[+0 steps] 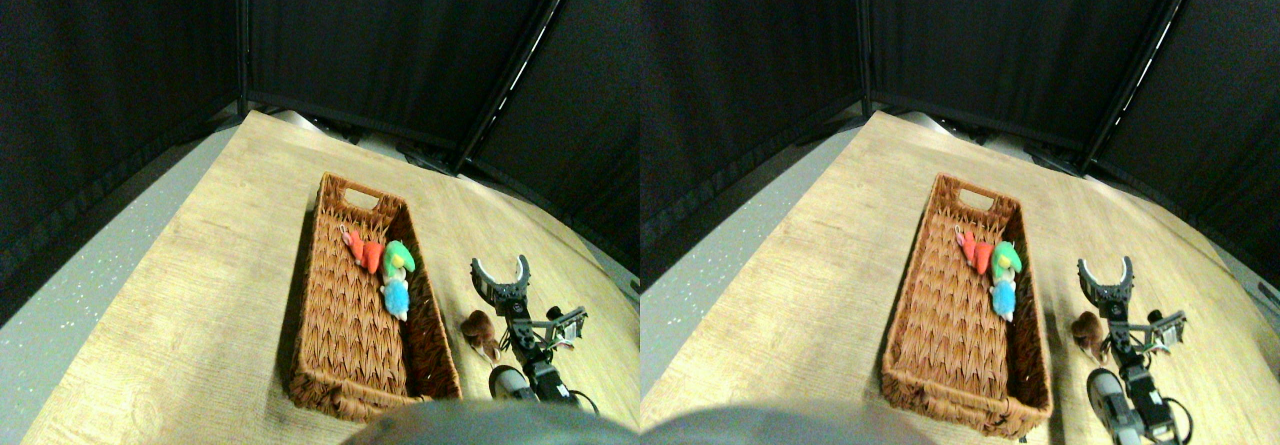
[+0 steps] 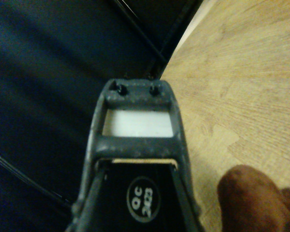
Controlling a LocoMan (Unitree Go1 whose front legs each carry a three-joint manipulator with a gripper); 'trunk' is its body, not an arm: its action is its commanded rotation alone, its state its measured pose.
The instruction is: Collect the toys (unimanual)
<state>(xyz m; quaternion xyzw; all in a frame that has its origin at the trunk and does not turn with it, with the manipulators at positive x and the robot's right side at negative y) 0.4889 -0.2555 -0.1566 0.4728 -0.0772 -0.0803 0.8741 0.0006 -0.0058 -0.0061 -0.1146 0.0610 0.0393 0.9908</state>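
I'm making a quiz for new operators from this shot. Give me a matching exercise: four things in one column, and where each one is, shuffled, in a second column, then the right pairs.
Things:
1. red toy
2. blue toy
3. brown toy
4. right gripper

Places:
A. on the table, right of the basket
B. open above the table, beyond the brown toy
C. in the basket, nearest its handle end
D. in the basket, just this side of the green toy

Pairs: 1-C, 2-D, 3-A, 4-B
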